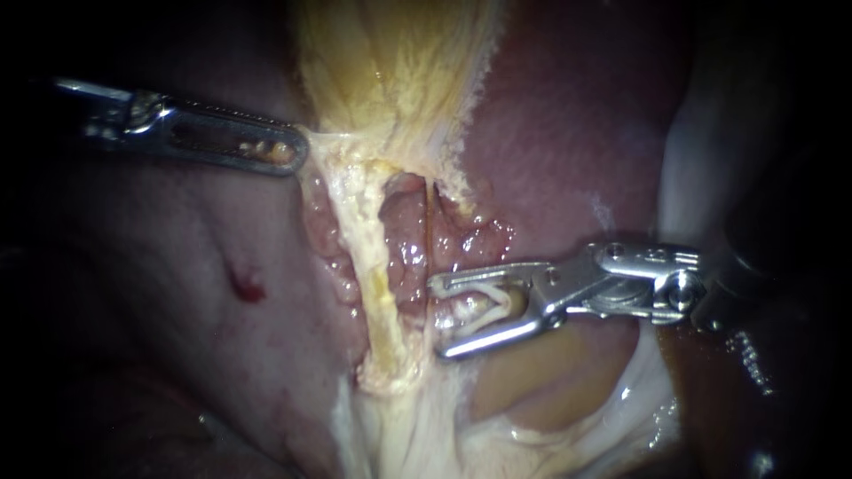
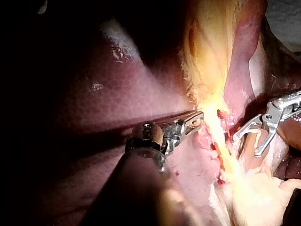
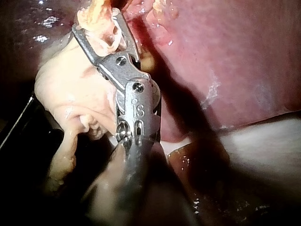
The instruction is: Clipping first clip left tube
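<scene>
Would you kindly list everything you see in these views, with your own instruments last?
liver: one, pinkish red, surrounding everything
red spot: one, on the liver below the left instrument
gallbladder: one, yellow, top centre of the endoscope view
tube: one clear, pale yellow, running down from the gallbladder
clip: one, white, between the right instrument's jaws
left instrument: one, silver, jaws shut on the gallbladder's edge
right instrument: one, silver, jaws wide, holding the clip
</scene>
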Robot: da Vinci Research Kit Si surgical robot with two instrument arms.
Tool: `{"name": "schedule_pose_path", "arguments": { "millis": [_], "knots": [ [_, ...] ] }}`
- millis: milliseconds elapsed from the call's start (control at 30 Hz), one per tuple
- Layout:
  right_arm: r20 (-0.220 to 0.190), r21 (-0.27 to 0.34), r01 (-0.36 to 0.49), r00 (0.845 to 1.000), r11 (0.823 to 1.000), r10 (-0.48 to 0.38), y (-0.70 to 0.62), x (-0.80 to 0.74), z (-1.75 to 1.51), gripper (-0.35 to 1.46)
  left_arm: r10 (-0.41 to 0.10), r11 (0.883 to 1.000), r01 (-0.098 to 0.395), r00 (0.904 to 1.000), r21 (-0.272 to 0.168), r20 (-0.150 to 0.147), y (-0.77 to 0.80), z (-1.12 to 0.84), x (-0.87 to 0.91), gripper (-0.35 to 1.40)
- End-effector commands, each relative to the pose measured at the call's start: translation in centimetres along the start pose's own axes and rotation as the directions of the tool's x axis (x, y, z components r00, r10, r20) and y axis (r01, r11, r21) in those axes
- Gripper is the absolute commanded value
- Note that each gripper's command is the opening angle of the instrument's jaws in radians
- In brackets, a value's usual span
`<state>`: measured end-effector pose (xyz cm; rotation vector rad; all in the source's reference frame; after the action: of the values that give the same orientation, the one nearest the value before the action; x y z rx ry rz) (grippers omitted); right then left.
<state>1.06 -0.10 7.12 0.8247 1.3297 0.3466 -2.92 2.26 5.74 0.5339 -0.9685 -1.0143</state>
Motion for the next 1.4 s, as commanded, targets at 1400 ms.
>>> {"name": "schedule_pose_path", "arguments": {
  "millis": [1400],
  "knots": [
    [0.003,-0.021,0.006,1.0,1.0,-0.006,0.41,-0.15,0.21,0.5,0.0,1.0,0.0,1.0,0.0,0.0,0.0,0.0,0.0,-0.35]
  ]
}}
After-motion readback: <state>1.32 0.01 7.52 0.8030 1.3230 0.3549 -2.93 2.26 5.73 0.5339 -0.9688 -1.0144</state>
